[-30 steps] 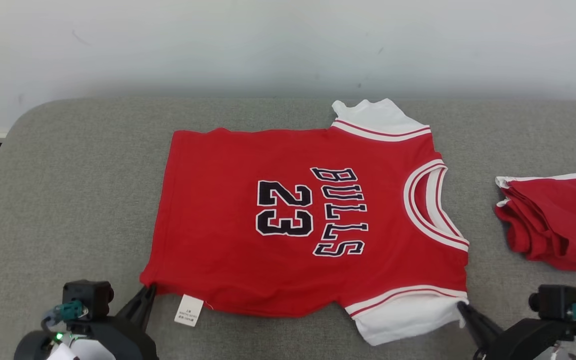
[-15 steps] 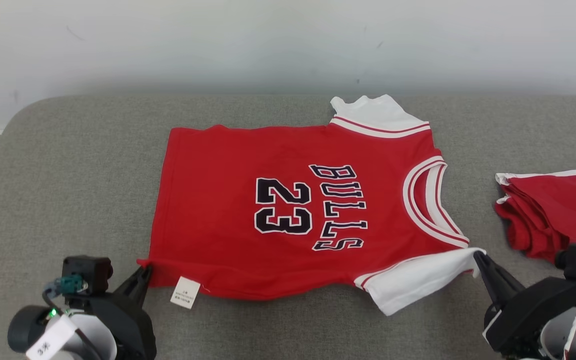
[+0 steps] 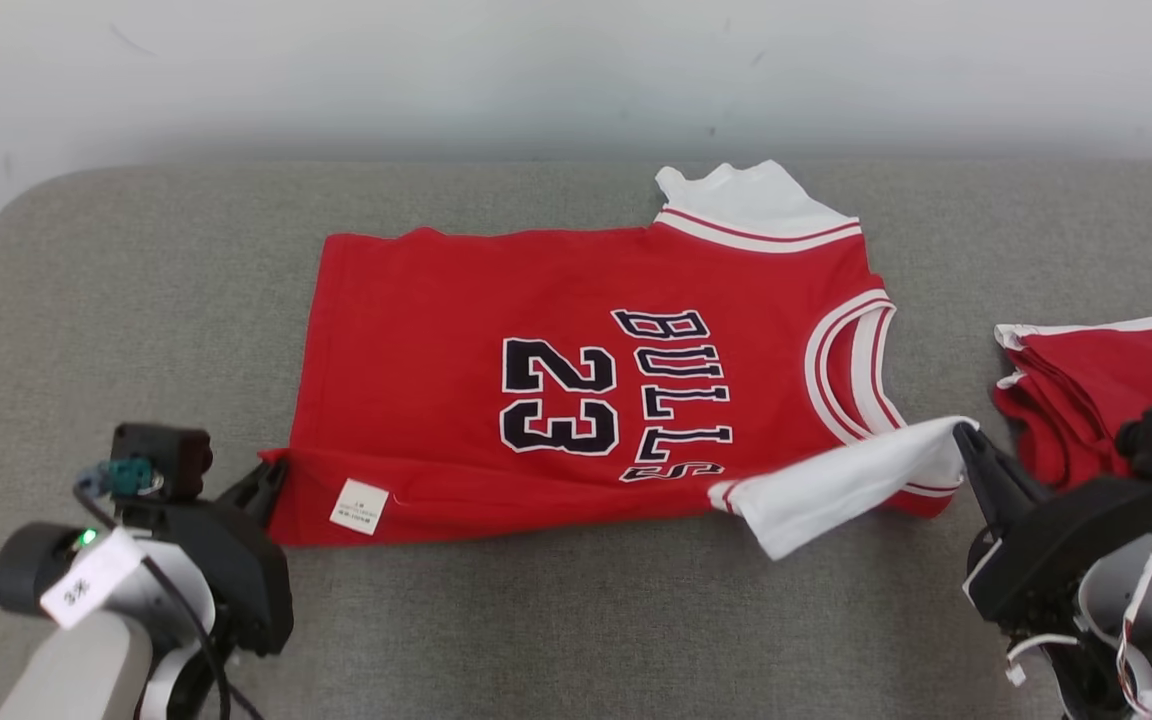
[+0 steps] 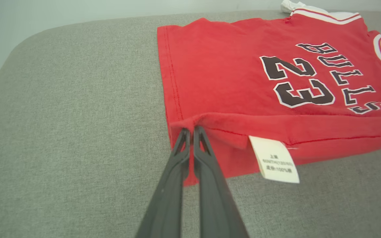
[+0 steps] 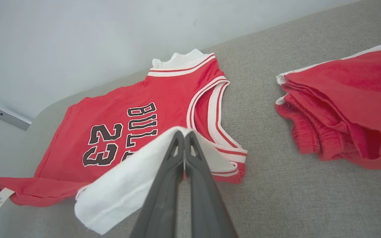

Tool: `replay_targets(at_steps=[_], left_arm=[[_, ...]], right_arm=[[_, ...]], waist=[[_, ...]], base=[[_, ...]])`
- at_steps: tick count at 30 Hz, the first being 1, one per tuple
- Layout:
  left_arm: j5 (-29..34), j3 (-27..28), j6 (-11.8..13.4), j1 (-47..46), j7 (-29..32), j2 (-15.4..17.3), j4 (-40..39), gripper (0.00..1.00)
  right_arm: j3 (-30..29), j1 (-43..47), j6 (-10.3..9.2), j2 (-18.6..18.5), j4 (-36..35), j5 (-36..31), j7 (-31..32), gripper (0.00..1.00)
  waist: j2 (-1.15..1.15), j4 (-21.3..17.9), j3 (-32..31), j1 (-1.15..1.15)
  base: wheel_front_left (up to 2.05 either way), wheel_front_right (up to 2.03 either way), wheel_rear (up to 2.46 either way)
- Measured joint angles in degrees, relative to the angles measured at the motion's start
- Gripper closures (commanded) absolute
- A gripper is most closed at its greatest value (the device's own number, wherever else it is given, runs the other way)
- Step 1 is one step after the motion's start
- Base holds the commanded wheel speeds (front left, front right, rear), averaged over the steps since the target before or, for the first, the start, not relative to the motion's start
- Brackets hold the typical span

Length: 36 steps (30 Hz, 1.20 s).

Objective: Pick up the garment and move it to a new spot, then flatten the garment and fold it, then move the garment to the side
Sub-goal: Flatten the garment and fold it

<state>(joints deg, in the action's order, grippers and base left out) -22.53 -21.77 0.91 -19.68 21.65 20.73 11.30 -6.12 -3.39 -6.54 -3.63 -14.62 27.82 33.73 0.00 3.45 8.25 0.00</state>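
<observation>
— Both grippers on the garment [image 3: 576,390], yes?
— Yes; my left gripper [image 4: 190,129] is pinched together on its near-left hem corner, just beside the white care tag [image 4: 274,159]; my right gripper [image 5: 184,133] is clamped on the near white sleeve [image 5: 124,185], held up over the red body by the neckline.
— Where does it lie?
— Middle of the grey cushion [image 3: 136,300], number side up, its near edge raised off the fabric; a folded red bundle [image 3: 1106,400] sits apart at the right.
</observation>
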Motion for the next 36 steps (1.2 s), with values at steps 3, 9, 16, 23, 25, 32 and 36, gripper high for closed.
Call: replay_targets(at_steps=[3,9,16,23,25,32,36], left_arm=[[0.0,-0.22,-0.93,-2.94,0.48,-0.1,1.37,1.0],[0.01,-0.49,-1.54,-7.24,1.0,-0.84,4.0,1.0],[0.16,-0.92,-2.04,-10.62,1.0,-2.32,6.69,1.0],[0.34,-1.55,-2.44,-12.67,0.38,-4.2,9.79,1.0],[0.35,-1.55,-2.44,-13.12,-0.1,-4.35,10.56,1.0],[1.4,-0.96,-1.43,-15.02,-3.18,-4.57,12.62,0.0],[2.09,-1.0,-1.43,-15.04,-4.58,-4.56,14.24,0.0]], right_arm=[[0.33,-2.36,-0.04,-0.02,1.56,-0.31,0.58,1.0],[1.48,-8.07,-0.1,-0.02,5.26,-0.75,1.51,1.0],[2.16,-13.87,-0.27,-0.08,9.31,-1.83,1.54,1.0],[3.16,-17.76,-0.36,-0.15,13.74,-3.28,0.92,1.0],[3.34,-19.01,-0.36,-0.18,14.94,-3.33,0.49,1.0],[4.43,-22.74,0.15,-0.18,18.33,-3.76,-2.58,0.0],[5.53,-23.09,1.6,-0.16,18.72,-3.94,-4.88,0.0]], waist=[[0.0,-0.29,0.84,0.0],[0.0,-0.79,2.83,0.0],[0.0,-0.84,5.04,0.01],[0.0,0.36,6.72,0.01],[0.0,0.82,7.05,0.01],[0.0,1.93,7.79,0.0],[0.0,2.1,7.76,0.0]], base=[[0.0,0.0,0.0],[0.0,0.0,0.0],[0.0,0.0,0.0],[0.0,0.0,0.0],[0.0,0.0,0.0],[0.0,0.0,0.0],[0.0,0.0,0.0]])
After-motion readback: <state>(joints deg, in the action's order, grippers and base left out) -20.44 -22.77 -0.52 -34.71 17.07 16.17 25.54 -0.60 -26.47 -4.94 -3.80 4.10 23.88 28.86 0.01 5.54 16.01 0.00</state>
